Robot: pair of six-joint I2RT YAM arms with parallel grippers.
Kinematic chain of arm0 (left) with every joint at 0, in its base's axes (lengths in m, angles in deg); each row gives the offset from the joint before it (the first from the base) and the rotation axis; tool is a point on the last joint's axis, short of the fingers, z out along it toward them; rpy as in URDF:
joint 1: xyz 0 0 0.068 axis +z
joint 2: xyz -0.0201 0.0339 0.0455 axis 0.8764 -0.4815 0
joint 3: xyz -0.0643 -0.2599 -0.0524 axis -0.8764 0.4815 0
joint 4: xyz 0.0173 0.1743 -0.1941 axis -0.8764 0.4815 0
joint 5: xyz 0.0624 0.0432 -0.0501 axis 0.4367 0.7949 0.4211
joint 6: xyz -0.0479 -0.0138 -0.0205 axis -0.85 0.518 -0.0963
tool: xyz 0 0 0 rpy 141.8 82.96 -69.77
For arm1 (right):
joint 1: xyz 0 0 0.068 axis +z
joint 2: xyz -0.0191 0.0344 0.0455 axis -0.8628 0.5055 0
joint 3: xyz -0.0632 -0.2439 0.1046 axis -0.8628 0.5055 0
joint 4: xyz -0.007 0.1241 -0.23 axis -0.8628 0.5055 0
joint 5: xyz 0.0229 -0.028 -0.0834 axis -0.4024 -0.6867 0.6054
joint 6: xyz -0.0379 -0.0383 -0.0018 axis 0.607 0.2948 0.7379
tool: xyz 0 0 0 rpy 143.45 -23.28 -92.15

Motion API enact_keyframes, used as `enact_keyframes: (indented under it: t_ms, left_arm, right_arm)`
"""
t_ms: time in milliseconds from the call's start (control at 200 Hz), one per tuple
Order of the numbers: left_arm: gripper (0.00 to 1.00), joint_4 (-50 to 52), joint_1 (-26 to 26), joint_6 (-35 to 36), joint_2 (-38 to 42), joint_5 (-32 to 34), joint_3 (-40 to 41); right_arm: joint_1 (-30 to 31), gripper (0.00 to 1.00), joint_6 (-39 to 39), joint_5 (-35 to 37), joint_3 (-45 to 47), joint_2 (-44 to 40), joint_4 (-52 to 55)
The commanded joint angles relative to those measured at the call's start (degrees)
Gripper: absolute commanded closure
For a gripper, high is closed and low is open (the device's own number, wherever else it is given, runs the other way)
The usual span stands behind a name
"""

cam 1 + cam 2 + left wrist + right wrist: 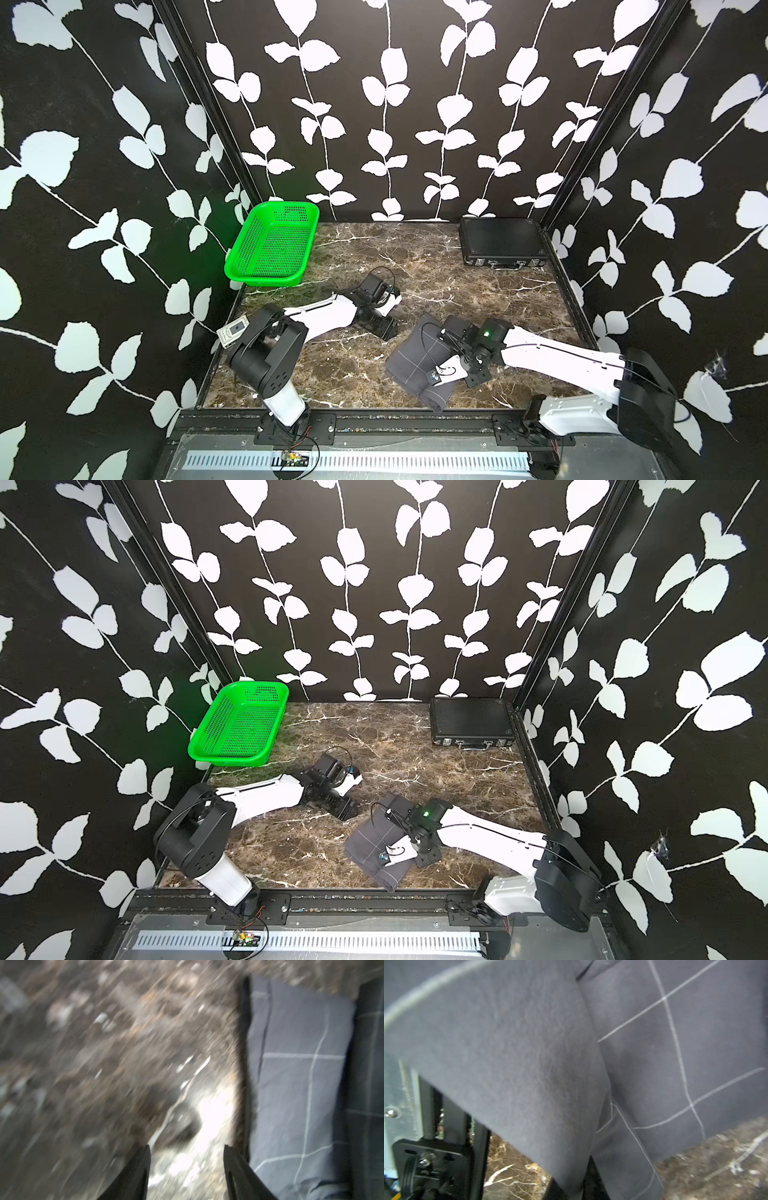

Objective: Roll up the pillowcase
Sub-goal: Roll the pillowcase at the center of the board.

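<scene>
The pillowcase, dark grey cloth with thin white grid lines, lies folded on the marble table near the front right. My right gripper is over its right side, shut on a thick fold of the pillowcase, which rises between the jaws. My left gripper hovers low over bare marble just left of the cloth. It is open with nothing between its fingers. The pillowcase edge runs beside one finger in the blurred left wrist view.
A green mesh basket sits at the back left, and a rigid black case with latches at the back right. A small white device lies at the table's left edge. Patterned walls close in the marble table.
</scene>
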Motion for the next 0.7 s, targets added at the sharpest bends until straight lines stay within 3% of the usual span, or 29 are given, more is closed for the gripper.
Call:
enact_keyframes:
  t_ms: [0, 255, 375, 475, 695]
  left_arm:
    - [0.43, -3.0, -1.7, 0.6, -0.6, -4.7, -1.9]
    - [0.49, 2.3, -7.4, 4.2, -6.6, -0.6, -6.3]
    - [0.58, 4.4, -8.3, 5.8, -8.0, 3.5, -7.8]
    - [0.72, 4.9, -8.8, 6.9, -8.9, 4.4, -8.4]
    - [0.83, 5.2, -9.8, 8.9, -11.8, 3.6, -10.1]
  right_arm:
    - [1.0, 0.85, -1.5, -2.6, -0.8, 1.0, 3.3]
    - [1.4, 0.84, -1.4, -3.9, -1.4, 2.4, 2.9]
    - [1.3, 0.83, -0.8, -4.5, -3.0, 4.0, 3.1]
    - [1.3, 0.82, -0.2, -4.4, -4.0, 5.1, 3.4]
    - [1.3, 0.76, 0.9, -4.9, -6.7, 7.4, 4.7]
